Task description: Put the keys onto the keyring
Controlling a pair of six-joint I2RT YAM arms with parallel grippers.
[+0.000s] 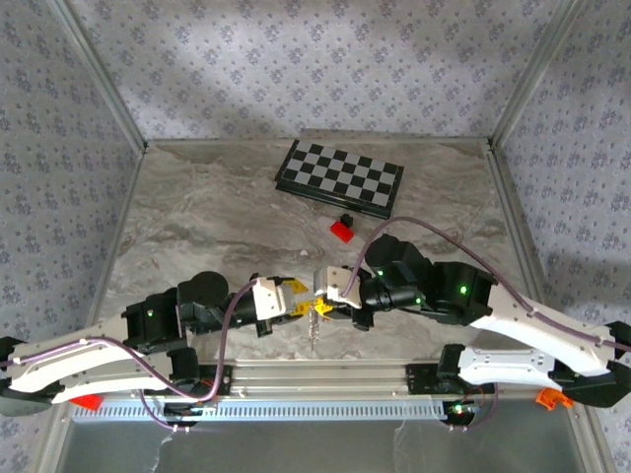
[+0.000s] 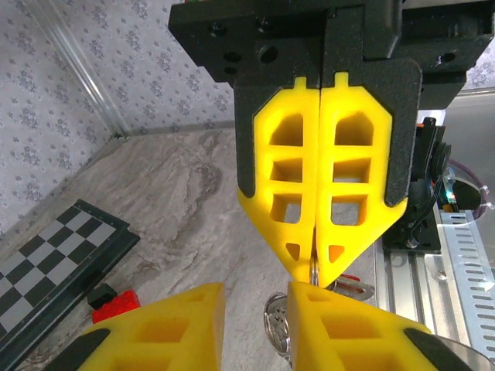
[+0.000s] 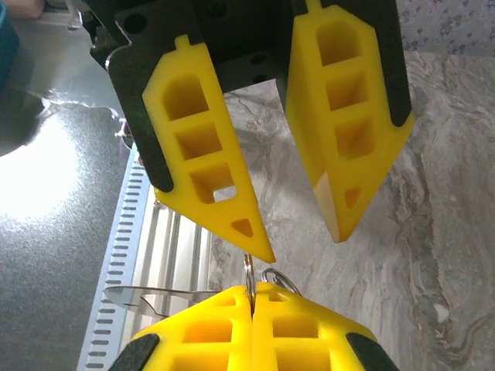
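The keyring [image 3: 249, 272] is a thin silvery metal ring standing on edge, and my right gripper [image 3: 253, 300] is shut on it. A second silvery ring [image 3: 283, 280] hangs beside it. A flat silvery key [image 3: 155, 294] sticks out sideways from the ring, over the metal rail. My left gripper [image 3: 303, 246] is open, its yellow fingertips just beyond the ring. In the left wrist view my left gripper [image 2: 255, 291] gapes with a ring [image 2: 276, 321] by its right finger. There the shut right gripper [image 2: 312, 272] pinches the keyring, with the key [image 2: 353, 290] behind. From above, both grippers [image 1: 299, 292] [image 1: 323, 305] meet near the front edge.
A folded chessboard [image 1: 340, 177] lies at the back of the marble table, with a red block with a black piece [image 1: 342, 229] just in front of it. The slotted metal rail [image 1: 315, 379] runs along the near edge under the arms. Patterned walls close three sides.
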